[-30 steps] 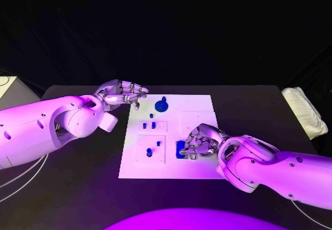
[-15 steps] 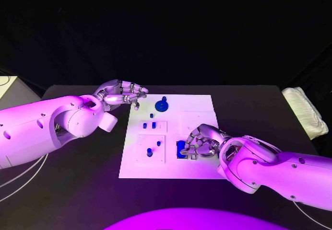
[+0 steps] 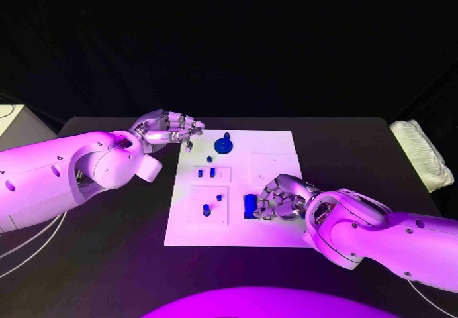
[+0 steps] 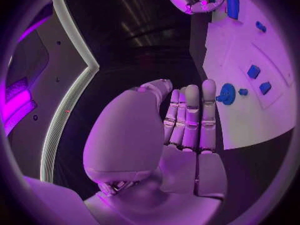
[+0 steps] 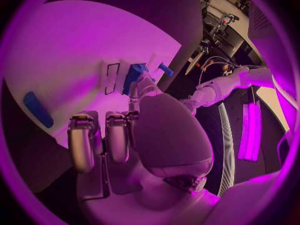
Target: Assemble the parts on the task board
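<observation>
since a second ago the right hand (image 3: 278,198) has slid slightly toward the board's near right, uncovering more of the blue block (image 3: 250,205); the left hand (image 3: 168,130) has stayed put. on the board (image 3: 272,142), the right hand's fingers are curled together beside the block. the right wrist view shows a fingertip (image 5: 143,79) touching a blue part (image 5: 133,75), but i cannot tell whether anything is clamped. the left hand hovers at the board's far left corner, fingers straight and side by side, holding nothing. a round blue part (image 3: 224,145) sits near the far edge, just beside that hand. small blue pegs (image 3: 204,173) stand in the middle left of the board, another peg (image 3: 206,210) nearer the robot.
</observation>
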